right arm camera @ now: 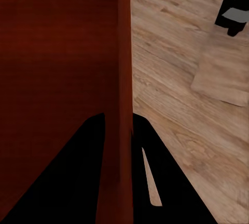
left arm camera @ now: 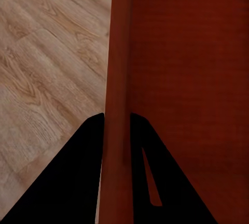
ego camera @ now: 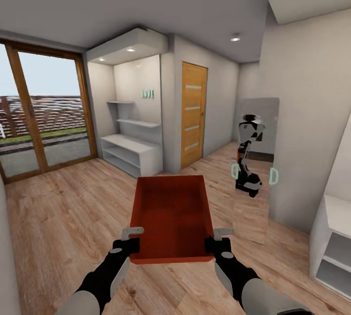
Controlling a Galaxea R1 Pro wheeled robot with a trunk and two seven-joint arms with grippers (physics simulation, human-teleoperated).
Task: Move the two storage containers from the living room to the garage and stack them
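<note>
The storage container (ego camera: 171, 217) hangs over the wood floor (ego camera: 58, 217), long axis pointing ahead toward the orange door (ego camera: 193, 113); left pincer (ego camera: 130, 243) and right pincer (ego camera: 218, 242) clamp its side walls (one each), equally near.

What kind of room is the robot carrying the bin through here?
Probably a home living area: light wood plank floor, a glazed sliding door looking outdoors, white built-in shelves, an orange wooden door and a wall mirror. Both the left gripper and the right gripper clamp the storage container.
</note>
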